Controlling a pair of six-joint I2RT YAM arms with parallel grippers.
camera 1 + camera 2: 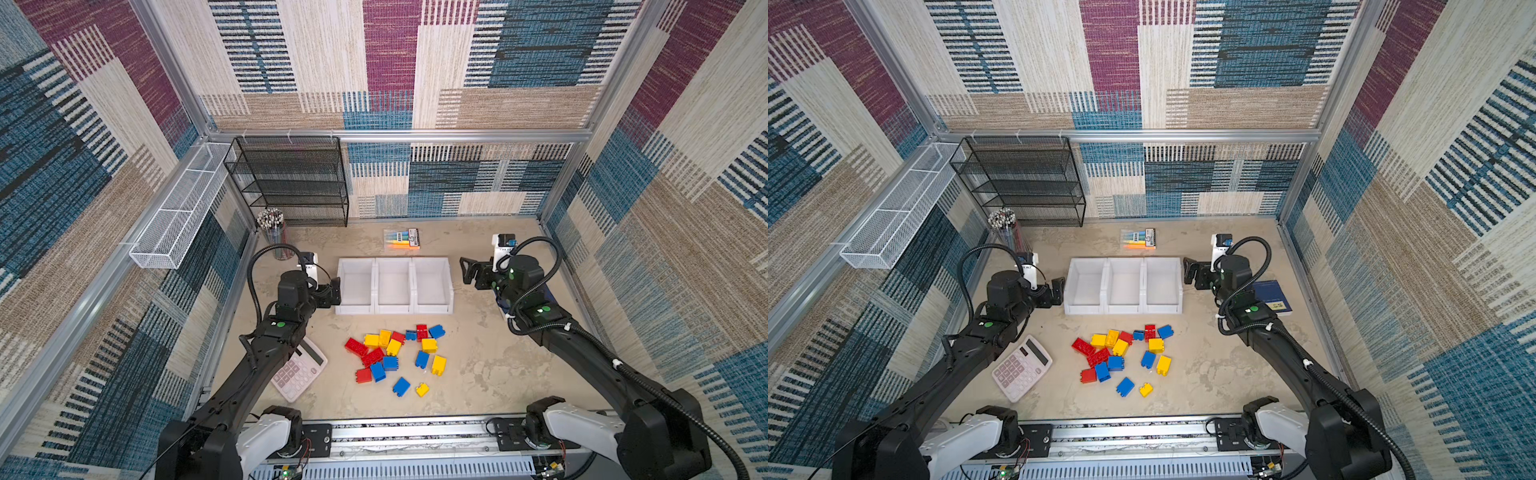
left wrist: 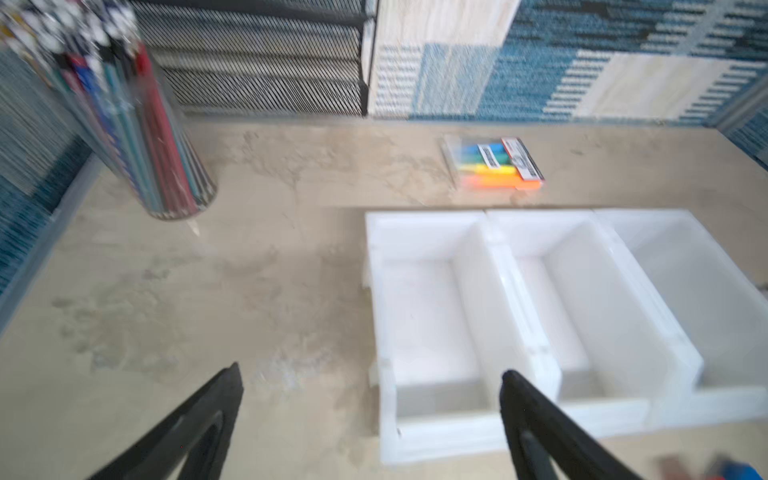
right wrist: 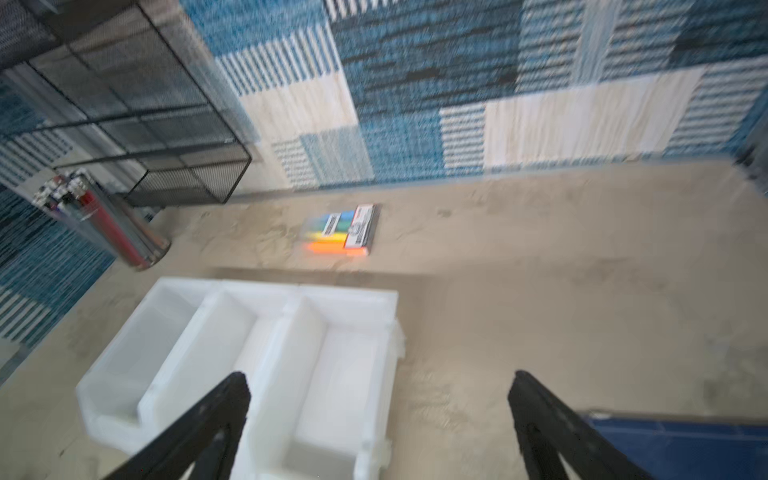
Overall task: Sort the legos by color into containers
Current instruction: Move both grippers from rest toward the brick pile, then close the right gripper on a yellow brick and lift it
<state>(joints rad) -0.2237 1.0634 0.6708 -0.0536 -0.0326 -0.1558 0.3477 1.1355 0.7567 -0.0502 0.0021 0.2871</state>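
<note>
Several red, blue and yellow legos [image 1: 395,357] [image 1: 1121,357] lie in a loose pile on the table, in front of the containers. The containers [image 1: 393,309] [image 1: 1123,309] are three joined white bins with nothing inside. My left gripper [image 1: 334,291] [image 1: 1057,291] [image 2: 371,370] hovers open beside the leftmost bin's [image 2: 440,440] left wall, holding nothing. At the rightmost bin's [image 3: 386,332] right wall my right gripper [image 1: 467,272] [image 1: 1190,272] [image 3: 378,375] is open too, its jaws wide apart and bare. Both grippers are well behind the pile.
A calculator [image 1: 299,370] lies under the left arm. A pencil cup [image 1: 272,235], black mesh rack [image 1: 291,183] and white wire tray [image 1: 178,212] stand at the back left. A highlighter pack [image 1: 402,239] lies behind the bins. A blue book [image 1: 1273,297] lies under the right arm.
</note>
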